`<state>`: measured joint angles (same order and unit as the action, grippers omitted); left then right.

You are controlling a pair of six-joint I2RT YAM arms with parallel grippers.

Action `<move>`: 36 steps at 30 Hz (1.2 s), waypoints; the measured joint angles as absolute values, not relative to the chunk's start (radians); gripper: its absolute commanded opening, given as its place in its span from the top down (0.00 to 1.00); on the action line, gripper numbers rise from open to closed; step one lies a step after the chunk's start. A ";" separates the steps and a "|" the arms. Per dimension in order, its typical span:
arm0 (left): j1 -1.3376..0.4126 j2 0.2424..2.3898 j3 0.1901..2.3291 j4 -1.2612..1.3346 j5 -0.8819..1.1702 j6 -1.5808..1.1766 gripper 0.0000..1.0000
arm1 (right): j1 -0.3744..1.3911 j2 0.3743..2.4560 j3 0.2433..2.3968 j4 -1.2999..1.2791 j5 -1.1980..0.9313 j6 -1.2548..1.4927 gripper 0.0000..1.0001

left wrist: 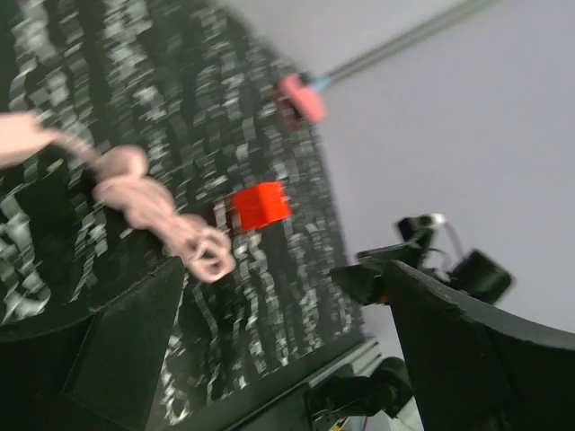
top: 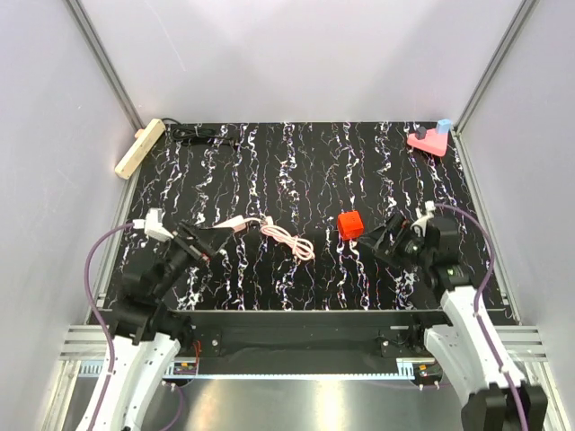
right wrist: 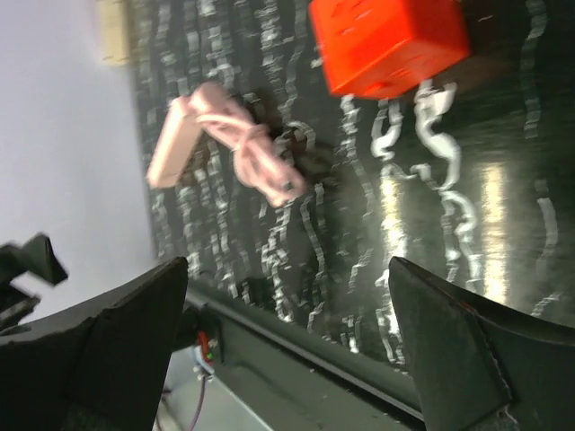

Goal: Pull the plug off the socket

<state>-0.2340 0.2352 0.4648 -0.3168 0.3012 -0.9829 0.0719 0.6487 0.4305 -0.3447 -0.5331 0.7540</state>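
The socket (top: 139, 148), a long cream bar, lies at the far left edge of the black mat, and its end shows in the right wrist view (right wrist: 112, 31). A black plug and cord (top: 205, 135) lie beside its far end; I cannot tell whether it is plugged in. My left gripper (top: 205, 241) is open and empty at the near left, far from the socket. In its wrist view (left wrist: 287, 341) it faces a coiled pink cable (left wrist: 153, 206). My right gripper (top: 382, 238) is open and empty just right of a red cube (top: 350, 224); nothing is between its fingers in its own view (right wrist: 287, 341).
The pink cable (top: 287, 241) with a pale plug end (top: 235, 223) lies mid-mat between the arms. A pink triangular block (top: 429, 139) with a blue piece sits at the far right corner. White walls close in the mat on three sides.
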 measured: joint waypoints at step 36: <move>0.154 1.649 1.427 -0.572 0.287 -0.385 0.01 | 0.375 1.427 0.810 0.136 -0.651 0.632 0.00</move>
<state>0.1539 1.6485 1.4273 -0.5716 0.2874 -0.3855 0.3752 1.4273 0.8101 0.1356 -0.6510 0.6315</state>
